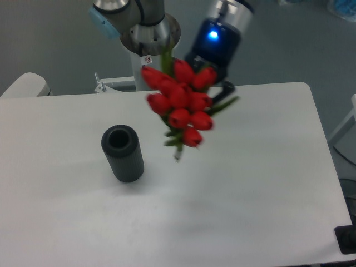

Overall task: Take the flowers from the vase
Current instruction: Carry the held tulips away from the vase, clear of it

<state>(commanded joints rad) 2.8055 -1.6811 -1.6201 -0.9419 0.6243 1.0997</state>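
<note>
The flowers [181, 103], a tight bunch of red tulip buds with green leaves and short pale stems, hang in the air above the table, right of the vase and slightly blurred. My gripper [218, 89] sits behind the bunch at its upper right, shut on the flowers; its fingers are mostly hidden by the buds. The vase [122, 153], a dark ribbed cylinder with a thick rim, stands upright and empty on the left part of the white table [250, 183].
The arm's base column [149, 41] rises behind the table's far edge. A pale rounded object [22, 84] lies at the far left. A dark object [347, 239] sits at the table's front right corner.
</note>
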